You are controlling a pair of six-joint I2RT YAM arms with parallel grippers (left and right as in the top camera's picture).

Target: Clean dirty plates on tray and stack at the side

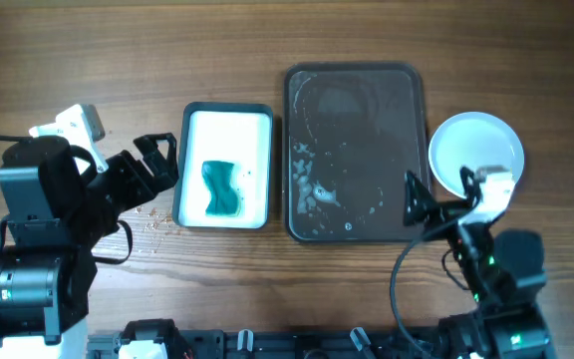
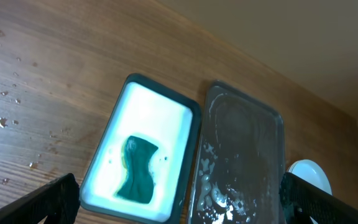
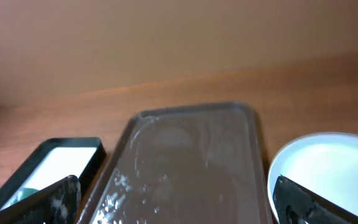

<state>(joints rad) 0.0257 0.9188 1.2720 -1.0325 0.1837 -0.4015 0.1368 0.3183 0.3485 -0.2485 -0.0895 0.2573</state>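
The dark tray (image 1: 355,150) lies at the table's centre, wet with drops and foam, with no plate on it. White plates (image 1: 476,150) sit on the bare wood just right of the tray; only the top one shows, plain white. My right gripper (image 1: 446,202) is open and empty, near the tray's front right corner and the plates' front edge. In the right wrist view the gripper (image 3: 176,193) spans the tray (image 3: 191,155), with the plate (image 3: 328,168) at the right. My left gripper (image 1: 165,162) is open and empty, left of the tub.
A white-lined tub (image 1: 195,130) holding a green sponge (image 1: 222,187) stands left of the tray; it also shows in the left wrist view (image 2: 148,112). Water drops (image 1: 152,221) dot the wood left of the tub. Arm bases stand at both front corners.
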